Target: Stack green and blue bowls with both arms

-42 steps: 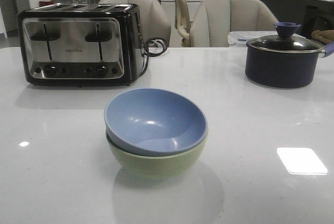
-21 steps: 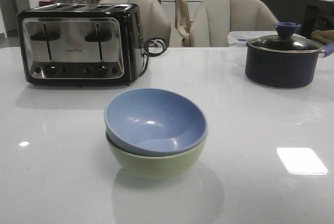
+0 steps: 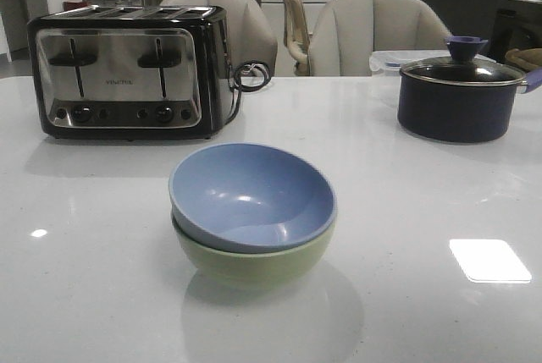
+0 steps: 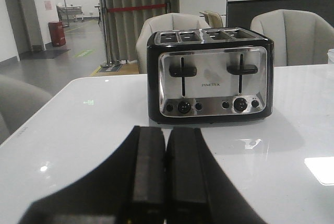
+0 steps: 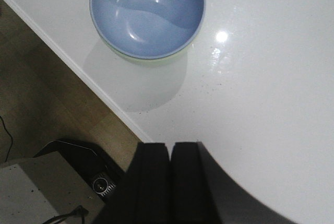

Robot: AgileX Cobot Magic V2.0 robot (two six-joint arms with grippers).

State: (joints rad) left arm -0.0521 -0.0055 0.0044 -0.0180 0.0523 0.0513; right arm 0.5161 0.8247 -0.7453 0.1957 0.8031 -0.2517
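Note:
The dusty blue bowl (image 3: pixel 251 195) sits nested inside the pale green bowl (image 3: pixel 254 265) in the middle of the white table, a little tilted. The stack also shows in the right wrist view, blue bowl (image 5: pixel 147 12) above a thin arc of the green bowl (image 5: pixel 148 60). My right gripper (image 5: pixel 170 148) is shut and empty, well back from the stack near the table's edge. My left gripper (image 4: pixel 165 132) is shut and empty, facing the toaster. Neither arm shows in the front view.
A black-and-chrome toaster (image 3: pixel 129 71) stands at the back left, also seen in the left wrist view (image 4: pixel 210 75). A dark navy lidded pot (image 3: pixel 460 96) stands at the back right. Chairs (image 3: pixel 373 33) stand behind the table. The table edge (image 5: pixel 78 70) and floor show in the right wrist view.

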